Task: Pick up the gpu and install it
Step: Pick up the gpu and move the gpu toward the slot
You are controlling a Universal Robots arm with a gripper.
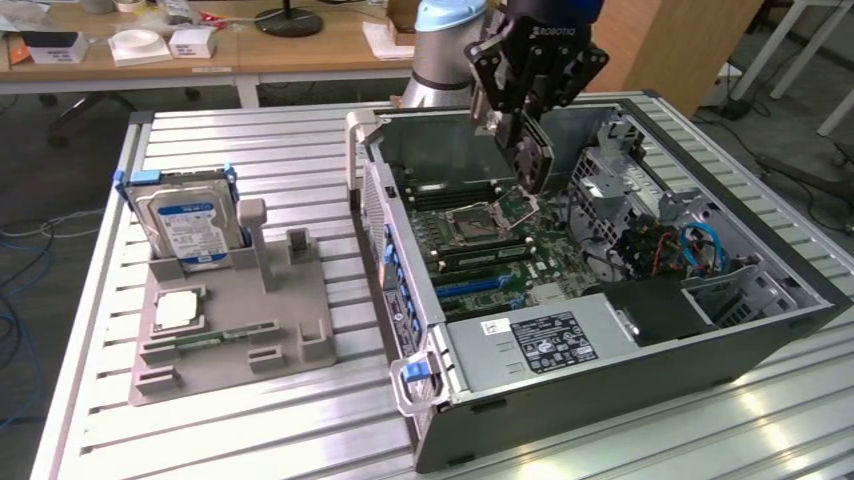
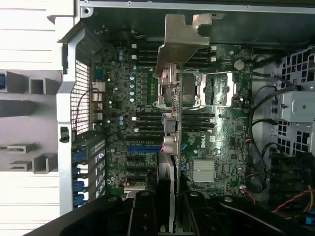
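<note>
Silvery bracket [image 2: 183, 37] and a thin dark edge are most of what the wrist view gives of the graphics card [image 2: 167, 147]. It is seen edge-on there, so its fan face cannot be made out. The claw [image 2: 167, 221] pinches the card from both sides, and its black fingers [image 2: 140, 216] are cut off at the frame edge. The card also covers a strip of the motherboard [image 2: 118, 123], hiding whatever lies under it.

In the exterior view the card [image 1: 534, 160] hangs upright from the claw [image 1: 525, 120], in the air above the far part of the open computer case [image 1: 601, 400]. Its top end is hidden between the fingers, and the arm [image 1: 447, 40] is cut off above.

The case lies on its side on the slatted metal tabletop [image 1: 267, 150], with its side panel off. It holds the motherboard with a processor socket [image 1: 487, 212] and a blue slot [image 1: 467, 285]. A power supply [image 1: 554, 340] with a black-and-white label sits at the near end. Cables [image 1: 701, 245], some of them blue, are tangled at the exterior view's right and are hard to follow.

Well apart, at the exterior view's left, a grey holder [image 1: 267, 300] carries three things. A hard drive [image 1: 187, 225] stands upright at its far end, a square processor chip [image 1: 178, 308] lies flat nearer, and a narrow memory stick [image 1: 214, 338] sits in a groove just beside the chip.
</note>
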